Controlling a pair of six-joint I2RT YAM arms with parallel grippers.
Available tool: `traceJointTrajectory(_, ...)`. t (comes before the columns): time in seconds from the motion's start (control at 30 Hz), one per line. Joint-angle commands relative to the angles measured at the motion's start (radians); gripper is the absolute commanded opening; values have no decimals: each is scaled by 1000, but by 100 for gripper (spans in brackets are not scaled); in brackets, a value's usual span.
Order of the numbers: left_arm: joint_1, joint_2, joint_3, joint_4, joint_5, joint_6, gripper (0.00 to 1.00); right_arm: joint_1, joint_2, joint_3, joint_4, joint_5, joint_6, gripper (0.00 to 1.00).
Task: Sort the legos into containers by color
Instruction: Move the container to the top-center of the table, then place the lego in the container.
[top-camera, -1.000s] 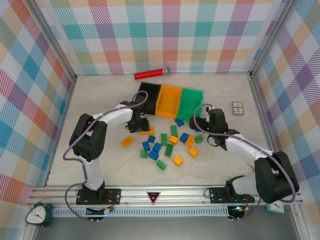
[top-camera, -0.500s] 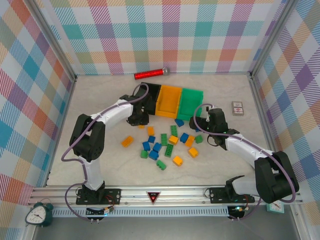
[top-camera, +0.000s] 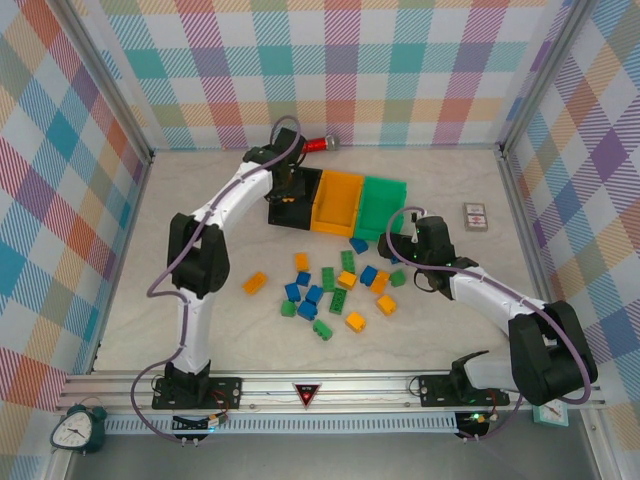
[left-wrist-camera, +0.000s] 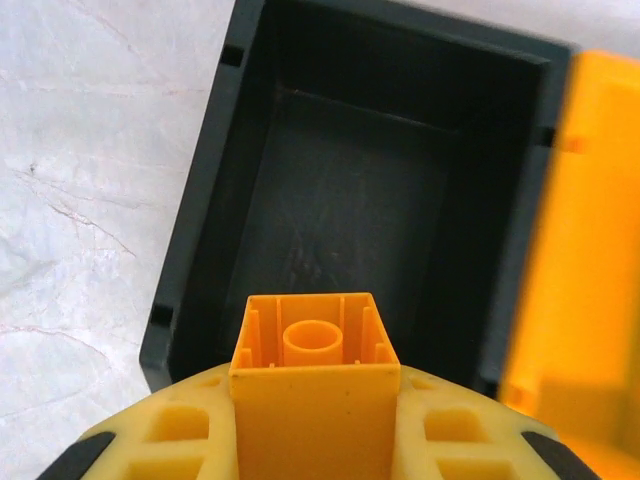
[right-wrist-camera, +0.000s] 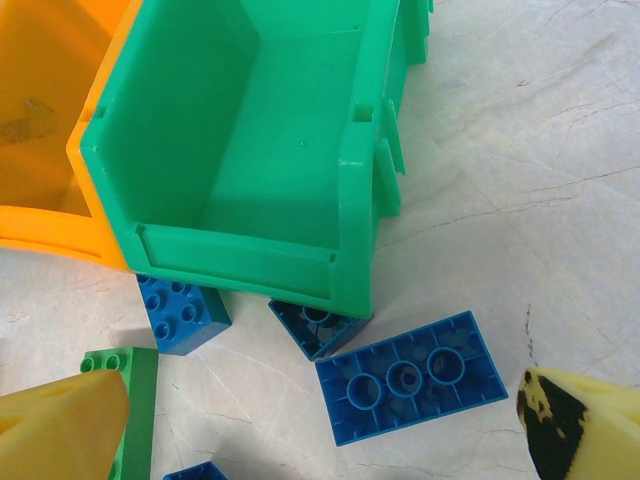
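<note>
Top view: the left claw (top-camera: 288, 190) is held over the black bin (top-camera: 300, 213), at the left end of a joined row with the yellow bin (top-camera: 340, 181) and the green bin (top-camera: 384, 186). The right claw (top-camera: 404, 256) is set low beside the loose bricks (top-camera: 330, 290), which are scattered yellow, blue and green on the pale, marble-look tabletop (top-camera: 184, 189) in front of the bins.

Left wrist: the left claw (left-wrist-camera: 314, 445) is closed tight on a yellow brick (left-wrist-camera: 314, 385), gripped between the yellow fingers (left-wrist-camera: 160, 440). The brick's hollow underside with its round tube is seen. It hangs above the black bin (left-wrist-camera: 340, 200), smooth matt plastic, rectangular. The yellow bin (left-wrist-camera: 585, 250) is touching on the right.

Right wrist: the right claw (right-wrist-camera: 320, 430) is spread wide, with nothing held or touched. The glossy green bin (right-wrist-camera: 250, 130) is joined to the yellow bin (right-wrist-camera: 40, 120). A flat blue brick (right-wrist-camera: 410, 375) lies underside up near the green bin; a studded blue brick (right-wrist-camera: 180, 310) and a green brick (right-wrist-camera: 135, 400) lie to the left.
</note>
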Motion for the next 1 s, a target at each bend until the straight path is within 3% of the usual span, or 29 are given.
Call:
traceJointTrajectory(0.0, 5, 48, 64, -62, -20, 47, 12, 10, 10, 30, -8, 7, -18, 100)
traceJointTrajectory(0.1, 4, 79, 72, -94, -45, 51, 12, 10, 10, 31, -8, 9, -18, 100)
traceJointTrajectory(0.27, 11, 43, -66, -61, -108, 59, 12, 12, 10, 30, -8, 7, -18, 100)
traceJointTrajectory(0.67, 26, -217, -482, 68, -148, 8, 13, 16, 21, 37, -9, 3, -18, 100)
traceJointTrajectory(0.73, 26, -239, -501, 67, -163, 8, 19, 17, 24, 37, -8, 2, -17, 100)
traceJointTrajectory(0.97, 9, -376, -525, 35, -135, 6, 53, 22, 30, 43, -13, 9, -22, 100)
